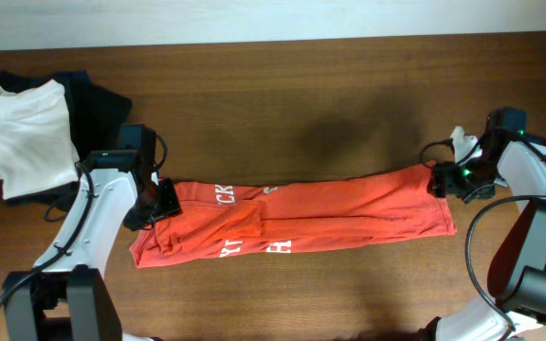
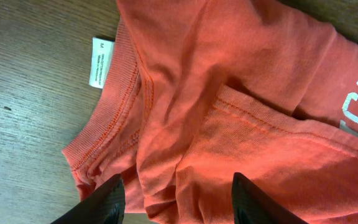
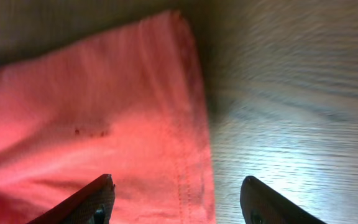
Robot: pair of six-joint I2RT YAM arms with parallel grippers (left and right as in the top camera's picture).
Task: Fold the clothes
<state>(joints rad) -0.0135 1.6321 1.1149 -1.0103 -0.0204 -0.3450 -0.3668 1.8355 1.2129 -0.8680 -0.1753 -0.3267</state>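
- The shirt [image 1: 349, 213] lies flat on the counter [image 1: 301, 104] as one long narrow band running left to right, slightly nearer than the middle.
- The lengthwise folding is judged done: the sides are turned in, a sleeve edge [image 2: 253, 118] lies on top, and the lettering [image 1: 224, 197] is partly hidden in the folds.
- The crosswise folds are judged to be left, since the band is at full length, with the collar [image 2: 114, 118] at the left end and the hem [image 3: 188, 124] at the right end.
- The left end effector [image 1: 164, 201] is held over the collar end, its fingers [image 2: 104, 202] part open, with wrinkled cloth between them and nothing pinched. The label [image 2: 101, 62] shows just beyond the collar.
- The right end effector [image 1: 441, 180] is held over the hem corner, its fingers [image 3: 92, 199] also part open, with the hem edge and bare counter between them. Whether they touch the cloth cannot be told.
- A folded white garment [image 1: 27, 133] and dark garments [image 1: 98, 99] are stacked at the far left, apart from the shirt.
- The left end is bunched and could be smoothed before the next fold.
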